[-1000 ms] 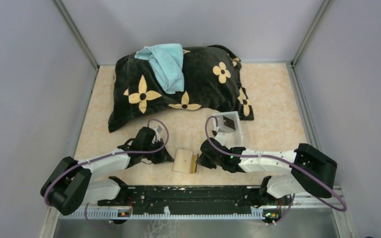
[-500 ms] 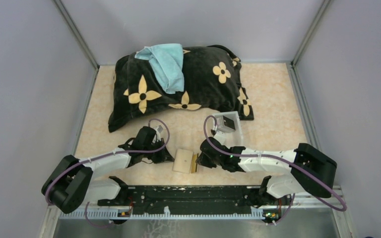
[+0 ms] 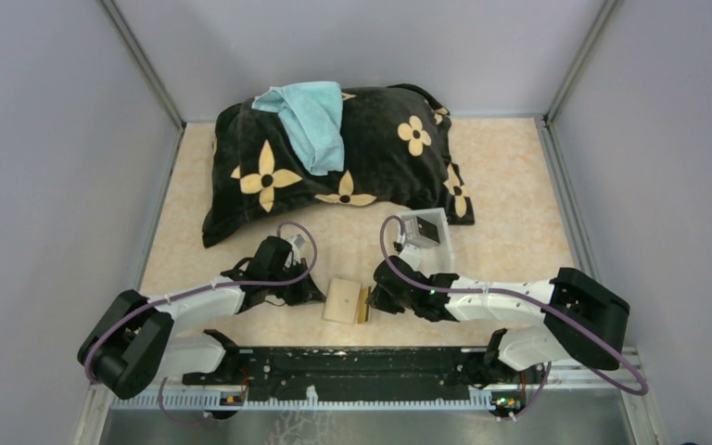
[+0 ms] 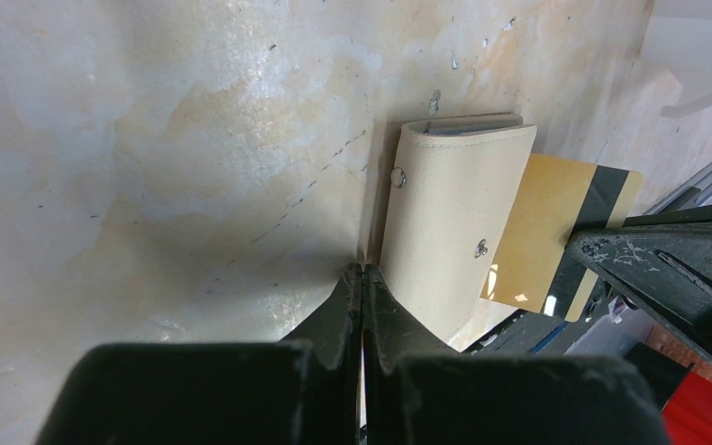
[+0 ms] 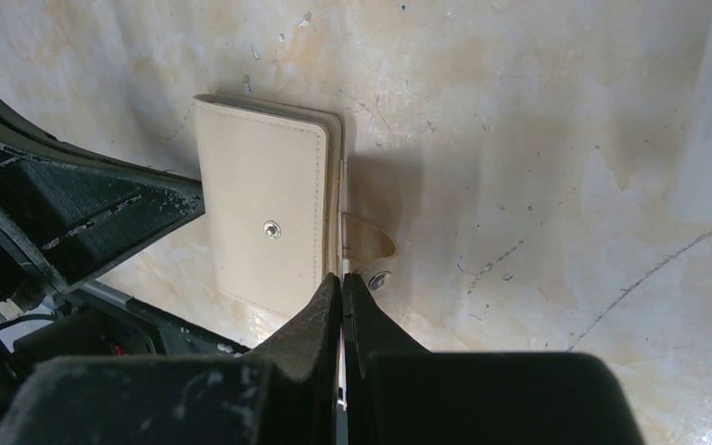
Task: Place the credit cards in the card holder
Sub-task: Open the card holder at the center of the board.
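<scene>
The tan card holder (image 3: pixel 341 300) lies closed on the table between my two grippers, its snap stud facing up (image 4: pixel 445 232) (image 5: pixel 264 218). A gold credit card (image 4: pixel 542 232) with a dark stripe sticks out of its right side, seen from above as a narrow gold strip (image 3: pixel 363 304). My right gripper (image 3: pixel 374 300) (image 5: pixel 341 278) is shut on that card's outer end, beside the loose snap tab (image 5: pixel 368 241). The left gripper (image 3: pixel 320 295) (image 4: pixel 362 271) is shut, with its tips against the holder's left edge.
A white open tray (image 3: pixel 424 230) with something dark in it stands just behind the right gripper. A black flowered pillow (image 3: pixel 362 158) with a teal cloth (image 3: pixel 308 120) on it fills the back. Grey walls close in both sides.
</scene>
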You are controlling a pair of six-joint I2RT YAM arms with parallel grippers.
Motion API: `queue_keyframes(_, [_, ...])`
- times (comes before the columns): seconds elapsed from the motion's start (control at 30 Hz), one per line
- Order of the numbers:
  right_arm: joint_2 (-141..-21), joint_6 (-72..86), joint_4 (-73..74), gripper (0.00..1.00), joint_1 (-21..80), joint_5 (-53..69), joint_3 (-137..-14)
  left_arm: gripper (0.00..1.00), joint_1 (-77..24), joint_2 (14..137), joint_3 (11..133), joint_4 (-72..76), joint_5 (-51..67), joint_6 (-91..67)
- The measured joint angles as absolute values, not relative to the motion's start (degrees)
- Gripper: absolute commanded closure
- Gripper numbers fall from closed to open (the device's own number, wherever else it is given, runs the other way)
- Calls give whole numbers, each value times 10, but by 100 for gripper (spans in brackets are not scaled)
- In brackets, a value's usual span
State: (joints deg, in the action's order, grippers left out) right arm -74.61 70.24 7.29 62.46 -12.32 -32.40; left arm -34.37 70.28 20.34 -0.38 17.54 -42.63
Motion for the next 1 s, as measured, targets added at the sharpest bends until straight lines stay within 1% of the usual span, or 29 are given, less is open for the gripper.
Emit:
queue_keyframes(0.73, [-738,690,76,100,625,-123,-331,100,-344,703,203,-4,175,-426])
queue_keyframes(1.0, [-741,690,52,100,624,-121,-331,100,-344,704,203,-3,176,-426])
